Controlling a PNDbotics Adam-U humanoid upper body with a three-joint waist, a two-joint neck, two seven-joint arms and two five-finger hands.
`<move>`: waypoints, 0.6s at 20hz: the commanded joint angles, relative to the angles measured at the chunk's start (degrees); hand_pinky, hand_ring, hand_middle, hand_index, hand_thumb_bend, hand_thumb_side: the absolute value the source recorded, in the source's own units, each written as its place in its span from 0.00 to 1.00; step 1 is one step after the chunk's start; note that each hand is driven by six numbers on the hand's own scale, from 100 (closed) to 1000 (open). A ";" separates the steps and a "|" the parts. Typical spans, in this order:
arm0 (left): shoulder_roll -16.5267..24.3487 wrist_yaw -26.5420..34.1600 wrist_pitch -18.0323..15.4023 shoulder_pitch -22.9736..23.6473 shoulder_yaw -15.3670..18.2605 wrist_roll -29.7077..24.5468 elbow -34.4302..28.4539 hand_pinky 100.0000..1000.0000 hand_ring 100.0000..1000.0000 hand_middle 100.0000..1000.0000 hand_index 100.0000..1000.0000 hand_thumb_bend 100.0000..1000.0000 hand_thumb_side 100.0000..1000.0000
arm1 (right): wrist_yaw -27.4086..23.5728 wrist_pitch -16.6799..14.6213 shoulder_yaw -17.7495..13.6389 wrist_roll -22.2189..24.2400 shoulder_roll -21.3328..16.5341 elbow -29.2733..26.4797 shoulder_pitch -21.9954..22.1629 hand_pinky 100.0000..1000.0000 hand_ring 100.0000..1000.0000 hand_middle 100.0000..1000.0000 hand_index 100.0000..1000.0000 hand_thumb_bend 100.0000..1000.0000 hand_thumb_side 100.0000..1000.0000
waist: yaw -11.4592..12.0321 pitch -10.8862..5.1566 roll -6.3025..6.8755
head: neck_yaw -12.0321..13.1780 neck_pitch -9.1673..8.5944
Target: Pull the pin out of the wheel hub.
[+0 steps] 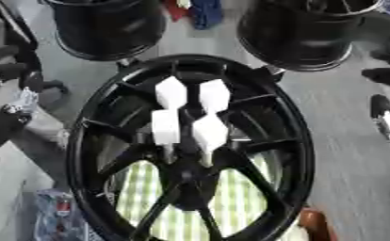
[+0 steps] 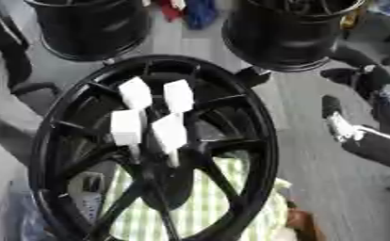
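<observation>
Since no pin is out yet, the job looks like it has not begun: four white pins [image 1: 210, 132] sit bunched together in the middle of the big black wheel [image 1: 79, 141]. Their thin stems run down into the wheel hub [image 1: 186, 175]. The two at the back stand a bit higher than the two at the front, and all four lean a little (the white tops look like chunky blocks). The wheel lies right in front of you, over a green and white checked cloth [image 1: 231, 207] that you can see through the spokes. Two more black wheels [image 1: 108, 28] stand behind it at the far side, well apart from the pins. Now for the robot hand: you can see one at each side of the left eye view, and one at the right of the right eye view. It is hard to say if the fingers are spread, pressed together or pinching something, and nothing is touching the pins. The dark shapes at the left and right edges are robot hands. I think everything is still to do: bring a hand in over the hub, close the fingers on one white top, and pull it straight up along its stem.
</observation>
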 commanded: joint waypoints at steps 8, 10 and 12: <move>1.09 0.08 -0.03 -0.55 0.42 0.18 -0.61 0.79 0.73 0.79 0.86 0.32 0.55 | -0.46 -0.23 -0.43 0.29 -1.62 -0.78 -0.46 0.89 0.84 0.93 1.00 0.00 0.28 | 0.09 -0.75 -0.01 | -0.11 0.28; 1.03 0.09 -0.04 -0.56 0.41 0.15 -0.61 0.79 0.72 0.79 0.86 0.32 0.55 | -0.48 -0.25 -0.38 0.39 -1.81 -0.79 -0.53 0.89 0.84 0.93 1.00 0.00 0.28 | 0.11 -0.75 -0.02 | -0.11 0.28; 1.02 0.09 -0.06 -0.55 0.33 0.05 -0.57 0.79 0.72 0.79 0.86 0.32 0.55 | -0.51 -0.29 -0.23 0.56 -2.38 -0.77 -0.79 0.89 0.84 0.93 1.00 0.00 0.27 | 0.14 -0.76 -0.05 | -0.08 0.28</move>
